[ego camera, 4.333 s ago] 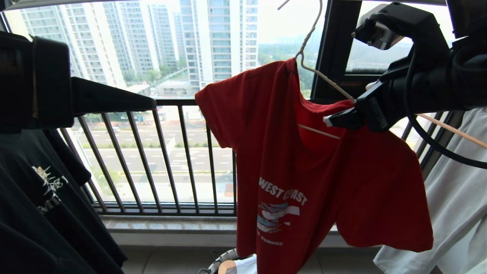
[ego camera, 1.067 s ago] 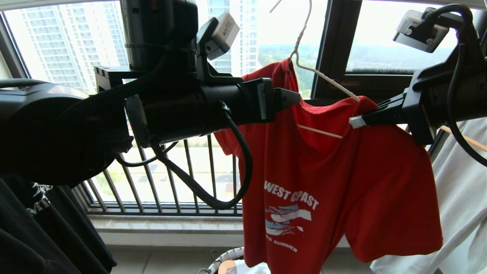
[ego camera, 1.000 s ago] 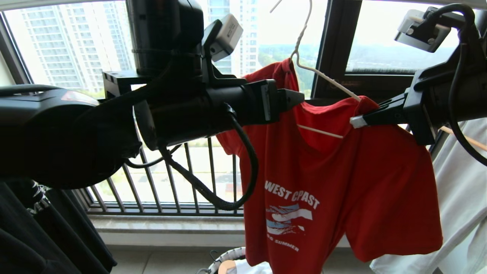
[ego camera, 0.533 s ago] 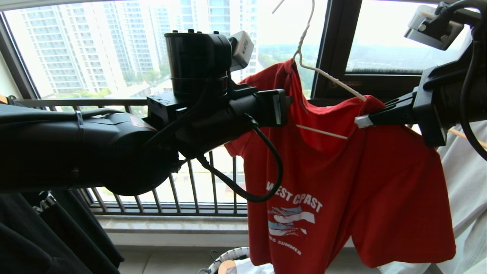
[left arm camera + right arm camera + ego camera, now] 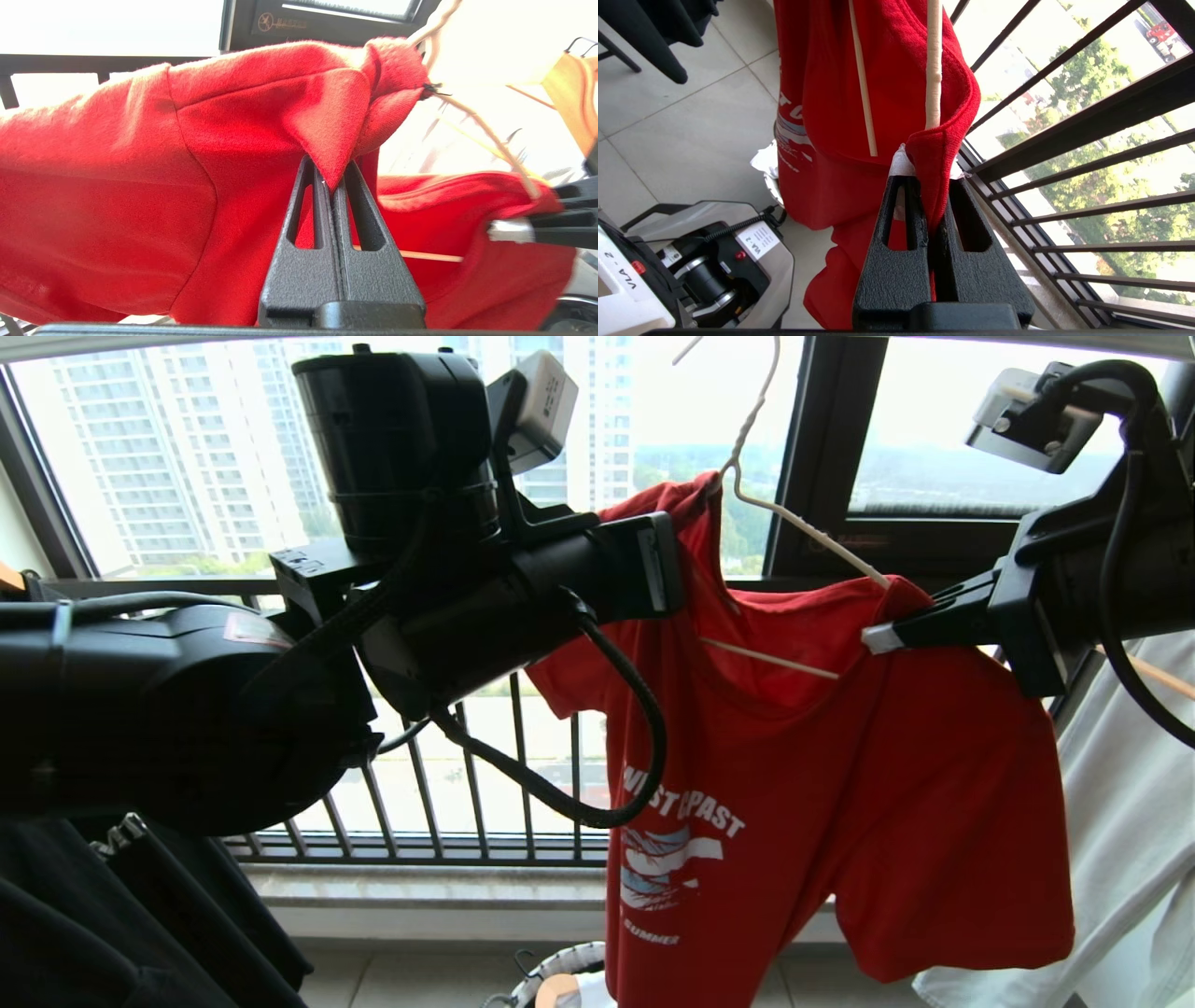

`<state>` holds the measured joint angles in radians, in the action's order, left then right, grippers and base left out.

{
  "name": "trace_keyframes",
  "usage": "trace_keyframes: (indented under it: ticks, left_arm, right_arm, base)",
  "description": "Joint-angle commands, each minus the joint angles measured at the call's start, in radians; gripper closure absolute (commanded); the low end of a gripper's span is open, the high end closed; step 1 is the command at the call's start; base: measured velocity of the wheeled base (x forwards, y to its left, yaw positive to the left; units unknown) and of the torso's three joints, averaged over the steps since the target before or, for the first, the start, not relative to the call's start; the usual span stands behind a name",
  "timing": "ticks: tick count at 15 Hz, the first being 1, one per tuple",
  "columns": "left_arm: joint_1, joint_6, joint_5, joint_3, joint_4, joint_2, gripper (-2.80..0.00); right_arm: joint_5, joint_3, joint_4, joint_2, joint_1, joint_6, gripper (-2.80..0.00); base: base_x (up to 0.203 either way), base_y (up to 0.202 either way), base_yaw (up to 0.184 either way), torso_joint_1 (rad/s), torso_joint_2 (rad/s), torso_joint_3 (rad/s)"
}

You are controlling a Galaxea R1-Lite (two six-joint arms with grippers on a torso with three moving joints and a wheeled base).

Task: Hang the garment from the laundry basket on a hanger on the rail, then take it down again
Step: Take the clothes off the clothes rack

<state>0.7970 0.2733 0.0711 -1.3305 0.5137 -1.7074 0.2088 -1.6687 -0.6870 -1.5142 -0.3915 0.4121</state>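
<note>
Both grippers grip the garment (image 5: 840, 803), a red T-shirt with white lettering draped on the hanger (image 5: 794, 523), the landmark for everything else. Reaching in from the window-railing (image 5: 467, 784) side of the hanger, the left gripper (image 5: 332, 186) has its fingers pressed together on a pointed fold of red cloth at the shirt's shoulder, just beside the hanger's neck. On the opposite side of the hanger, the right gripper (image 5: 930, 186) is clamped on the other shoulder edge of the shirt, right where the hanger's white wire arm runs down into the fabric; whether the wire itself is caught in the pinch is hard to tell. The shirt hangs tilted below the hanger, its chest print partly crossed by the left arm's black cable (image 5: 597, 784). The hanger's hook is cut off at the top of the head view. Below the hanger, only a sliver of the laundry basket (image 5: 560, 963) rim shows, the rest behind the shirt's hem.
</note>
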Motion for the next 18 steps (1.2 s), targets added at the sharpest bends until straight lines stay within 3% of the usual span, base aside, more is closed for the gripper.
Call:
trace_keyframes:
  ticks: [1, 4, 10, 18]
  left_arm:
    - [-0.001, 0.007, 0.004, 0.019, 0.005, 0.084, 0.00]
    - [-0.008, 0.007, 0.006, 0.020, 0.005, 0.077, 0.00]
    - [-0.102, 0.038, 0.006, -0.029, -0.003, 0.016, 0.00]
    - [-0.132, 0.037, 0.020, -0.069, 0.002, -0.084, 0.00]
  right_arm:
    - [-0.033, 0.001, -0.008, -0.014, 0.000, 0.004, 0.00]
    - [-0.042, 0.001, -0.008, -0.012, 0.000, 0.007, 0.00]
    - [-0.052, 0.009, -0.011, 0.005, 0.002, 0.024, 0.00]
    - [-0.051, 0.020, -0.011, 0.019, 0.000, 0.042, 0.00]
  base:
    - [0.000, 0.000, 0.000, 0.000, 0.00, 0.000]
    - [0.000, 0.000, 0.000, 0.000, 0.00, 0.000]
    - [0.000, 0.000, 0.000, 0.000, 0.00, 0.000]
    - [0.000, 0.000, 0.000, 0.000, 0.00, 0.000]
